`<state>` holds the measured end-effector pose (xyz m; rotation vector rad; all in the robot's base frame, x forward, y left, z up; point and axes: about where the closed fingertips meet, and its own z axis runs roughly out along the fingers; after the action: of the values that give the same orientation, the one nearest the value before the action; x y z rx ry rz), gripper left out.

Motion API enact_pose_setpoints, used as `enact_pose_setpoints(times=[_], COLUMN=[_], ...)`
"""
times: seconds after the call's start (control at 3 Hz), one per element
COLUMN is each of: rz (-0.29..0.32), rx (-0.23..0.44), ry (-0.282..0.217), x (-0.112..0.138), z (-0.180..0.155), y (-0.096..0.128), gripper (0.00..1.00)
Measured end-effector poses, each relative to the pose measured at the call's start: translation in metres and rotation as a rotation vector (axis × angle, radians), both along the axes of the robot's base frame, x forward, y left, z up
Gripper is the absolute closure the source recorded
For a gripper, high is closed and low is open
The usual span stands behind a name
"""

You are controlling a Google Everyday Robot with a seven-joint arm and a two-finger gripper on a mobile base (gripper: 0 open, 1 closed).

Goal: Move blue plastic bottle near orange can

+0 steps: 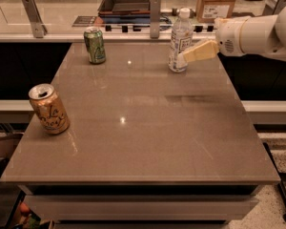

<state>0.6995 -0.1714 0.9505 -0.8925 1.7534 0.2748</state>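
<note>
blue plastic bottle (pixel 180 41) upright at the tabletop's (pixel 148 132) far right, gripper (pixel 187 56) reaching in from the right against its lower side, grip state impossible to tell, orange can (pixel 49 109) near left, green can (pixel 95 45) far left

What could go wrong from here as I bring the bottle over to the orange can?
1. The gripper is right beside the tall, narrow bottle, on its right. A sideways nudge could tip it, and it stands near the back edge of the table.
2. The orange can stands close to the table's left edge, so a bump while setting the bottle down might knock it off.
</note>
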Motion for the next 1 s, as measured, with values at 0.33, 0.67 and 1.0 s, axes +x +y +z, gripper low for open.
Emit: enact_pose_setpoints(times=[0.33, 0.67, 1.0], rz=[0.016, 0.038, 0.067], rx=[0.081, 0.141, 0.199], ry=[-0.004, -0.022, -0.04], x=[0.021, 0.038, 0.054], z=[-0.012, -0.016, -0.016], y=[0.01, 0.017, 0.026], gripper=[0.0, 0.0, 0.0])
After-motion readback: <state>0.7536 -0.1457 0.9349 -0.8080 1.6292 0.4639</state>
